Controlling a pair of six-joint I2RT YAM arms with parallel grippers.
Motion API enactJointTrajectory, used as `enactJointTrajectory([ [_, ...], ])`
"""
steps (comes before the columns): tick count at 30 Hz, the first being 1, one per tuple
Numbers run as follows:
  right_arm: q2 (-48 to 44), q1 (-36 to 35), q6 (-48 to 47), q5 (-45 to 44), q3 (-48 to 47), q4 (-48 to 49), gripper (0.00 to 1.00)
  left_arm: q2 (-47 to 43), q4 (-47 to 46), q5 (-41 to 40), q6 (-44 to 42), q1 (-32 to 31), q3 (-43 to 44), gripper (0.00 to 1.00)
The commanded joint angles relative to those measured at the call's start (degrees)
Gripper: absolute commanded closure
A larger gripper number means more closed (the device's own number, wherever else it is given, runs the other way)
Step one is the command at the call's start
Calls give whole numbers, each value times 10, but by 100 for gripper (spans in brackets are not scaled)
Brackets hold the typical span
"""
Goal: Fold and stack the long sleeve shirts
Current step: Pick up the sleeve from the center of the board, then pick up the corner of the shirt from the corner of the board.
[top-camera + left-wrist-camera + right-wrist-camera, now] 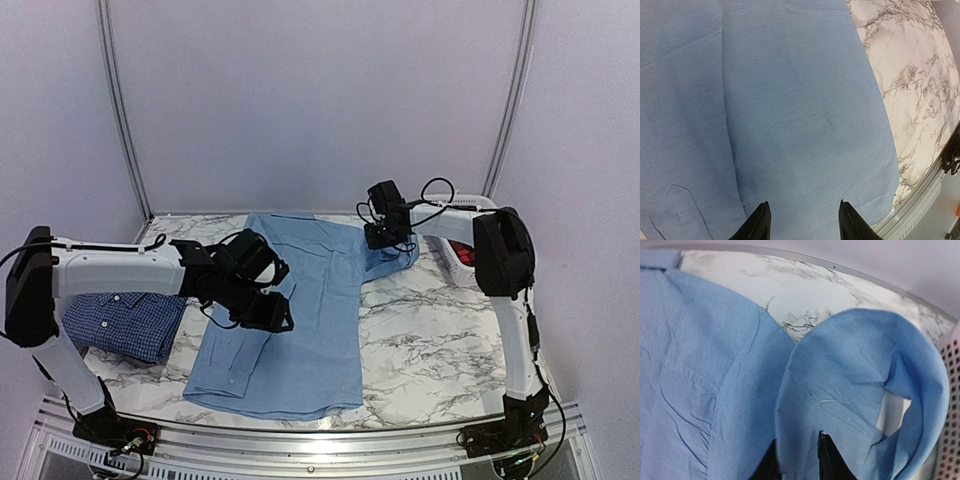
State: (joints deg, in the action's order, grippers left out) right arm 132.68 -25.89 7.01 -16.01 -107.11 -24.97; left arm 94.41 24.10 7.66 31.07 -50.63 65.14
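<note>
The light blue long sleeve shirt (310, 320) lies spread flat down the middle of the marble table. Its right sleeve (855, 375) is lifted and curled at the back right, and my right gripper (385, 238) (796, 441) is closing on it, with cloth not yet pinched between the fingers. Over the left part of the shirt (790, 100) my left gripper (272, 315) (802, 206) hangs open, nothing between its fingers. The dark blue checked shirt (125, 325) lies folded at the left edge, partly under the left arm.
A white perforated basket (462, 252) (952, 390) with something red inside stands at the back right, close to the right gripper. Bare marble table (440, 340) shows right of the shirt. A metal rail (300, 432) runs along the near edge.
</note>
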Motion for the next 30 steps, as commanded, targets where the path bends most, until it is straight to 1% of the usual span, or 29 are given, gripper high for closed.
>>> enactJointTrajectory([
  [1, -19, 4, 2, -4, -27, -11, 91, 26, 12, -33, 12, -47, 36, 51],
  [2, -28, 5, 1, -1, -32, -14, 97, 32, 12, -38, 16, -57, 42, 51],
  [3, -32, 6, 2, 0, -35, -20, 100, 38, 11, -42, 20, -68, 47, 51],
  [6, -66, 8, 8, 3, -34, -34, 100, 58, 12, -56, 32, -99, 66, 51],
  [9, -111, 8, 23, 10, -9, -42, 100, 87, 12, -72, 43, -131, 94, 52],
  [12, -168, 8, 41, 22, 31, -48, 100, 118, 12, -92, 58, -164, 132, 52],
  [17, -257, 8, 58, 36, 99, -54, 100, 177, 13, -121, 92, -207, 198, 57],
  [20, -294, 8, 62, 40, 116, -71, 100, 213, 16, -128, 118, -233, 227, 61],
  [26, -347, 8, 69, 49, 138, -94, 100, 271, 33, -150, 151, -276, 270, 62],
  [30, -373, 8, 71, 57, 146, -107, 100, 291, 46, -163, 171, -294, 284, 63],
])
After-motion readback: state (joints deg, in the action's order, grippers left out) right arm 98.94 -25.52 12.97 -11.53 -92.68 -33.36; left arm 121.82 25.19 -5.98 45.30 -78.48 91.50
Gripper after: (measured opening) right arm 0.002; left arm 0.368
